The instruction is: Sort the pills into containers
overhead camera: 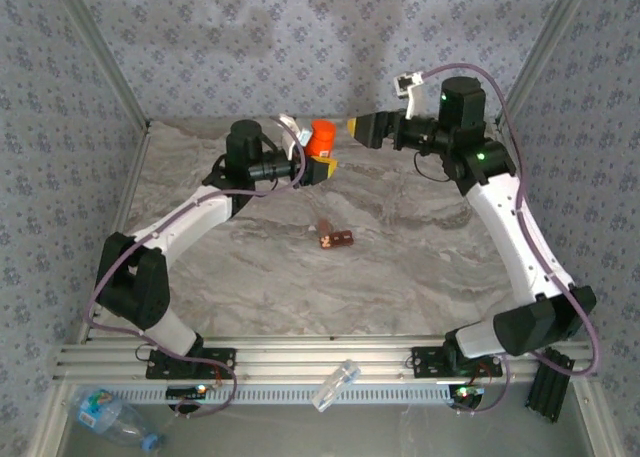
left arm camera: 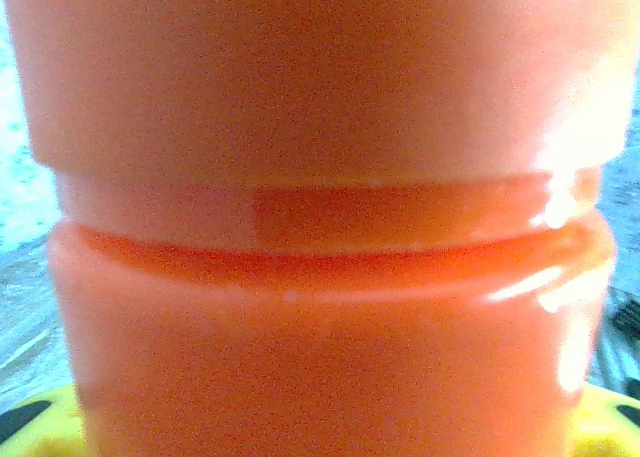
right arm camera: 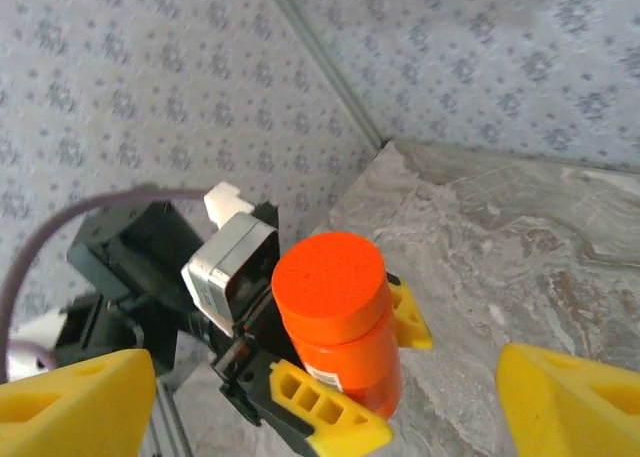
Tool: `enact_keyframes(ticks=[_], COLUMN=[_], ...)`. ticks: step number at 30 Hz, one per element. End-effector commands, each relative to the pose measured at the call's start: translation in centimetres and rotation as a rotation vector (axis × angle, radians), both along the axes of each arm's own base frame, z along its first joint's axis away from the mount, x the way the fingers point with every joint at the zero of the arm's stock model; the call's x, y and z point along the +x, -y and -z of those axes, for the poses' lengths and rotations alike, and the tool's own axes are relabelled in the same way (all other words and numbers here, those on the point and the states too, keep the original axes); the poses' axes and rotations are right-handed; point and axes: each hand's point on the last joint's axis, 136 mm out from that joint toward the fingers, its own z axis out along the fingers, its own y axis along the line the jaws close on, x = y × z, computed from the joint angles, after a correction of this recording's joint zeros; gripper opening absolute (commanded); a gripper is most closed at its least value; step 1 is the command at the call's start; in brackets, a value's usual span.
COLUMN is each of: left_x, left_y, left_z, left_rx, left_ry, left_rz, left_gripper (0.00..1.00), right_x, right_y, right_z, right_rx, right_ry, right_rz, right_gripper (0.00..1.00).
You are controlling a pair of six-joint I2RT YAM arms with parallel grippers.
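Observation:
The container, a small orange-red pill bottle (overhead camera: 322, 137) with its cap on, stands upright above the far middle of the table. My left gripper (overhead camera: 321, 163) is shut on its lower body. In the left wrist view the bottle (left arm camera: 320, 317) is pressed up close, with yellow fingertips (left arm camera: 40, 417) at the bottom corners. My right gripper (overhead camera: 356, 127) hangs open just right of the cap, touching nothing. From the right wrist the bottle (right arm camera: 340, 317) sits between the left arm's yellow fingers (right arm camera: 335, 422). A few brown pills (overhead camera: 335, 239) lie mid-table.
A clear water bottle (overhead camera: 115, 417) lies off the table at the near left. A small clear tube (overhead camera: 335, 385) rests on the front rail. Patterned walls close in the back and both sides.

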Motion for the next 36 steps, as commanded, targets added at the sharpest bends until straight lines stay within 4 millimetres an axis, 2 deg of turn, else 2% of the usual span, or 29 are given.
enact_keyframes(ticks=[1, 6, 13, 26, 29, 33, 36], left_x=[-3.2, -4.2, -4.6, -4.9, -4.8, -4.8, -4.8], left_y=[0.6, 0.9, 1.3, 1.3, 1.3, 1.4, 1.4], left_z=[-3.4, -3.1, -2.6, -2.7, -2.7, -2.6, -2.8], left_rx=[-0.025, -0.005, 0.012, 0.015, 0.015, 0.016, 0.016], left_ry=[0.041, -0.006, -0.021, -0.012, -0.013, -0.012, -0.009], left_rz=[0.196, 0.28, 0.305, 0.309, 0.308, 0.308, 0.304], left_gripper=[0.0, 0.0, 0.0, 0.0, 0.0, 0.0, 0.0], right_x=[-1.3, -1.0, -1.0, -1.0, -1.0, -1.1, -1.2], right_y=[-1.1, -2.3, -3.9, -4.7, -4.7, -4.9, -5.0], right_z=[1.0, 0.8, 0.7, 2.8, 3.1, 3.2, 3.5], right_rx=[-0.066, -0.076, -0.078, -0.106, -0.107, -0.101, -0.096], right_ry=[0.014, 0.018, 0.03, -0.038, -0.046, -0.054, -0.067], right_rz=[-0.15, -0.201, -0.239, -0.254, -0.255, -0.262, -0.271], right_gripper=[0.9, 0.89, 0.86, 0.79, 0.75, 0.6, 0.56])
